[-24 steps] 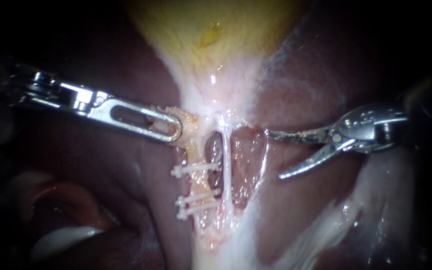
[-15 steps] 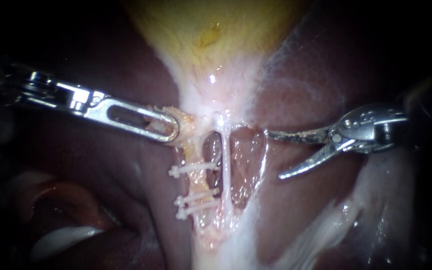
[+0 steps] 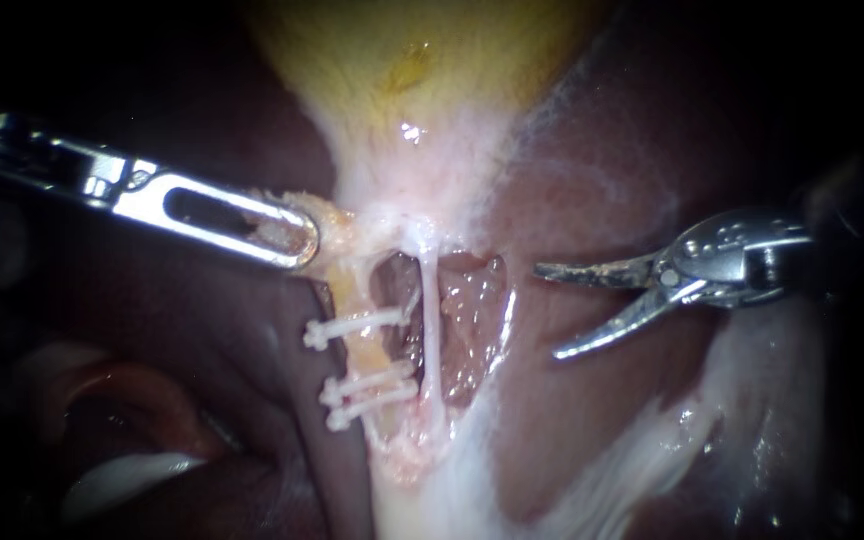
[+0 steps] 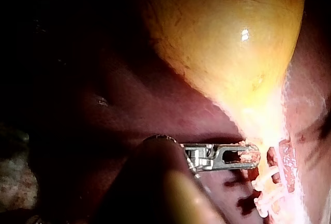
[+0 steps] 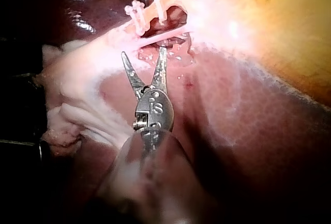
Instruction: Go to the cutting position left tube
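Note:
The yellow gallbladder (image 3: 422,70) narrows down to two tubes in an opened window of tissue. The left tube (image 3: 362,352) is yellowish and carries three white clips (image 3: 352,325), one above and two close together below. The right tube (image 3: 430,330) is a thin white strand. My left instrument (image 3: 292,235) is shut on the tissue at the gallbladder's neck and holds it to the left. My right instrument (image 3: 552,310) has curved blades standing open, right of the window and apart from both tubes. In the right wrist view the open blades (image 5: 144,58) sit just short of the white strand (image 5: 165,35).
Dark red liver (image 3: 602,200) surrounds the window on both sides. White fatty tissue (image 3: 652,450) runs off to the lower right. In the left wrist view the gallbladder (image 4: 227,43) bulges ahead of my left instrument (image 4: 243,155), with the clips (image 4: 266,180) beside its tip.
My left instrument has drawn the neck tissue to the left, and the tubes and clips have shifted left with it. The right instrument has hardly moved, so its gap to the tubes has widened.

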Action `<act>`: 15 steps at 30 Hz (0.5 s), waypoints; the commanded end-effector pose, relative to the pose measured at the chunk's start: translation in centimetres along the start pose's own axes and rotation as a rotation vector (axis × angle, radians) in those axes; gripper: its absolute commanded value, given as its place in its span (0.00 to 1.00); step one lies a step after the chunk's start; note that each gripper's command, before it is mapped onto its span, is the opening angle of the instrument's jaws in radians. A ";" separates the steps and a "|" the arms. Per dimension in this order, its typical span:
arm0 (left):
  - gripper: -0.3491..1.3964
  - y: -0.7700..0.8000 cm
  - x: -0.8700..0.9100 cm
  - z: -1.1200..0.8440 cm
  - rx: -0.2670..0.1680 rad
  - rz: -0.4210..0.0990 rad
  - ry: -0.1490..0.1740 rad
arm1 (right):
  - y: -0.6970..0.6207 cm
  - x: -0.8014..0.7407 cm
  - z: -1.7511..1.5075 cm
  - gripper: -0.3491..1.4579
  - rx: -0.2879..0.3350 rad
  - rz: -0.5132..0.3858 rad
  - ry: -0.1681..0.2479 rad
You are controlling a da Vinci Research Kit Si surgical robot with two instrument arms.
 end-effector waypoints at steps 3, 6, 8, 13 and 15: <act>0.00 0.00 0.00 0.01 0.000 0.001 0.000 | -0.03 -0.05 0.15 0.97 0.011 -0.006 -0.001; 0.00 0.01 0.00 0.01 0.000 0.001 0.000 | -0.05 -0.11 0.31 0.98 0.024 0.005 0.000; 0.00 0.01 0.01 0.01 0.000 0.001 0.000 | -0.06 -0.15 0.43 0.98 0.032 0.017 -0.003; 0.00 -0.01 0.02 0.01 -0.001 0.001 -0.001 | -0.06 -0.29 0.72 0.98 0.049 0.034 -0.026; 0.00 -0.02 0.02 0.01 -0.001 0.001 -0.001 | -0.05 -0.34 0.82 0.98 0.054 0.042 -0.032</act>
